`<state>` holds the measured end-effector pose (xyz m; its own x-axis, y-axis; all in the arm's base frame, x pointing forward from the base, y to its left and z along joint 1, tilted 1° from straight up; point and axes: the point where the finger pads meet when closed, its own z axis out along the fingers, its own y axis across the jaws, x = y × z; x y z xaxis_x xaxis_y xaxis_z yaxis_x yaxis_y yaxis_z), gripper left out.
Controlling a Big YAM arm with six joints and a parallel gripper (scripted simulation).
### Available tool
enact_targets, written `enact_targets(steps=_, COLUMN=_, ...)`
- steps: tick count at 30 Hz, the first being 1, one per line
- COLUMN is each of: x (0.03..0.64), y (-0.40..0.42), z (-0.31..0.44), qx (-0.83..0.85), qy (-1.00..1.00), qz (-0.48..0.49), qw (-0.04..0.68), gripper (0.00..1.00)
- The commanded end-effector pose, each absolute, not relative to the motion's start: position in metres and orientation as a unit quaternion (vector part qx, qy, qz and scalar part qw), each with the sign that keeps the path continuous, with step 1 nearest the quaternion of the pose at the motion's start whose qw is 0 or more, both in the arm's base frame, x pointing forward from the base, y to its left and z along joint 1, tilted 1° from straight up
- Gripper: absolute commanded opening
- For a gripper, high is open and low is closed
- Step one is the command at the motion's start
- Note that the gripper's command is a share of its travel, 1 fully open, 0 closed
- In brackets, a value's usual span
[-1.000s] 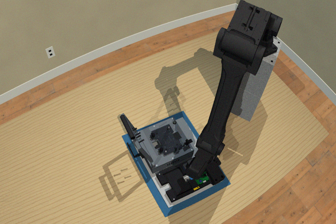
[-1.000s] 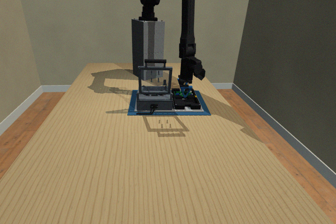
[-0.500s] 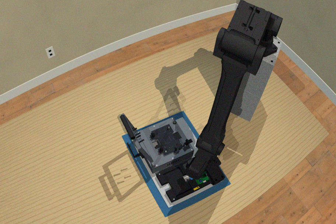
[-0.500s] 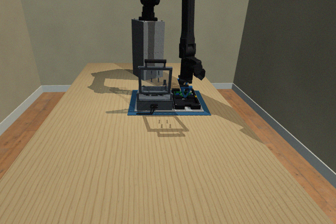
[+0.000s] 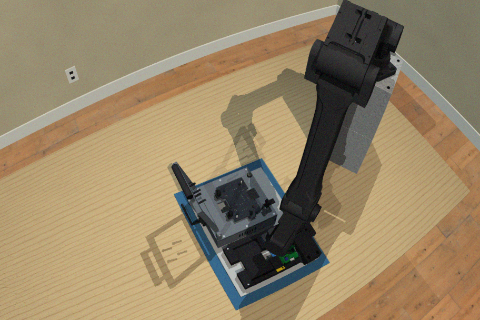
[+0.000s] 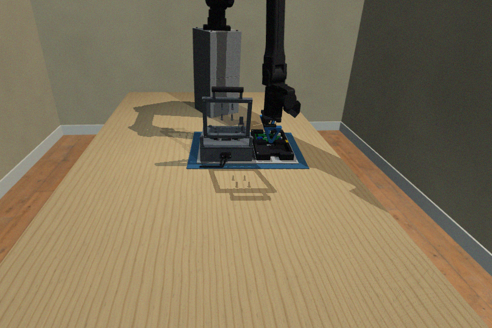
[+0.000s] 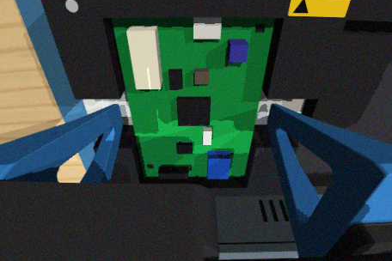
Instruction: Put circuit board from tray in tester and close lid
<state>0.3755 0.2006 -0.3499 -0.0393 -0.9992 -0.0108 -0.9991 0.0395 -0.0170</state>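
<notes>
The green circuit board [image 7: 232, 92] [image 5: 288, 258] [image 6: 260, 134] lies face up in a pocket of the black tray [image 7: 86, 53] [image 5: 251, 270] [image 6: 278, 153]. Its white connector [image 7: 143, 57] is at the far end in the wrist view. My gripper [image 7: 194, 112] [image 6: 270, 134] is open and empty, low over the board. Its blue fingers stand on either side of the board's long edges, by the finger recesses, not touching it. The grey tester [image 5: 240, 227] [image 6: 226, 151] stands beside the tray with its lid [image 5: 189, 188] [image 6: 227, 114] upright and its plate bare. The latch hook [image 5: 267, 203] stands on the edge nearest the arm.
Tester and tray sit on a blue mat [image 5: 248, 297] [image 6: 301, 163] on the wooden table. The arm's grey pedestal [image 5: 368, 126] [image 6: 216, 66] stands behind them. A yellow warning label [image 7: 319, 5] marks the tray's rim.
</notes>
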Motion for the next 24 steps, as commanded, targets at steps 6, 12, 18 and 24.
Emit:
enact_targets(steps=6, x=0.3776, y=0.2066, z=-0.3562, qx=-0.692, qy=0.721, qz=-0.004, qw=0.017, gripper=0.92)
enact_targets(steps=12, x=0.3776, y=0.2066, z=-0.3562, qx=-0.692, qy=0.721, qz=-0.004, qw=0.017, gripper=0.92)
enact_targets(steps=18, x=0.3776, y=0.2066, z=-0.3562, qx=-0.692, qy=0.721, qz=-0.004, qw=0.017, gripper=0.92)
enact_targets(steps=24, x=0.3776, y=0.2066, z=-0.3562, qx=-0.693, qy=0.721, qz=-0.004, qw=0.017, gripper=0.85)
